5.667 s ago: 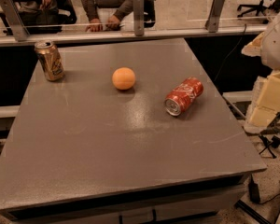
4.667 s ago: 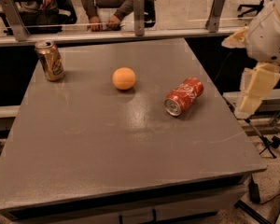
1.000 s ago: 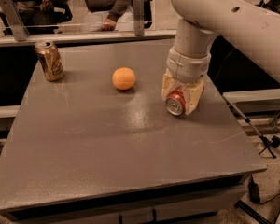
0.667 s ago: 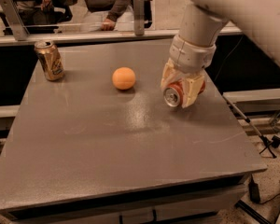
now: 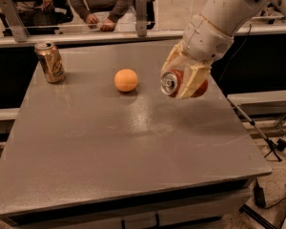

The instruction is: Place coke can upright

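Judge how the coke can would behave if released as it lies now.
Held on its side in the gripper, shut on it above the table, the coke can would probably roll if released: a round body on a flat top. Its thin wall may dent under a hard squeeze. Full or empty cannot be told.

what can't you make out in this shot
Camera view only.
Lettering and most of the side of the coke can: covered by the gripper, shut on it.
Upper part of the robot arm: cut off by the top edge.
Label of the gold can: too small to read.
Heads of the people behind the table: cut off by the top edge.
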